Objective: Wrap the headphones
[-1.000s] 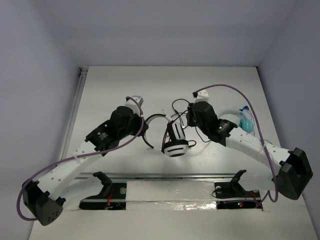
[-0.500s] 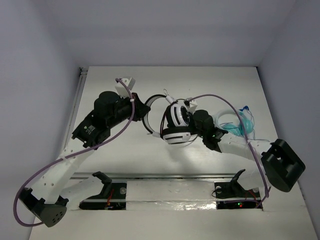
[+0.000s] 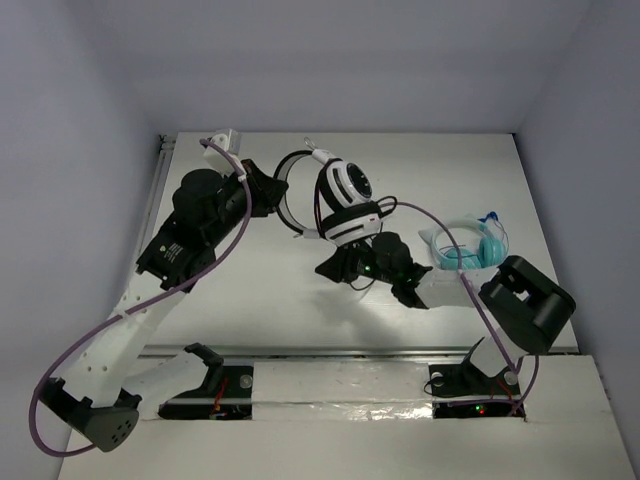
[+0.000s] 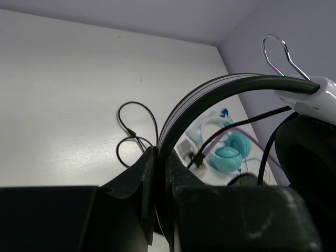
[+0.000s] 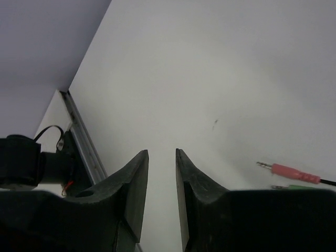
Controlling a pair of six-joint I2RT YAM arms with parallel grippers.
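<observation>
The black-and-white headphones hang in the air above the middle of the table. My left gripper is shut on their thin black headband, and the left wrist view shows the band clamped between my fingers. A white-rimmed earcup hangs at the right of that view. Part of the thin black cable lies looped on the table below. My right gripper is below and in front of the earcups, low over the table. Its jaws stand a little apart with nothing between them. A pink plug lies to its right.
Teal headphones lie on the table at the right, also visible in the left wrist view. A metal rail runs along the table's near edge. Walls close the table in at the back and both sides.
My left gripper has lifted the headphones by the headband up and toward the back. My right arm has dropped and swung in under the earcups, now pointing left.
</observation>
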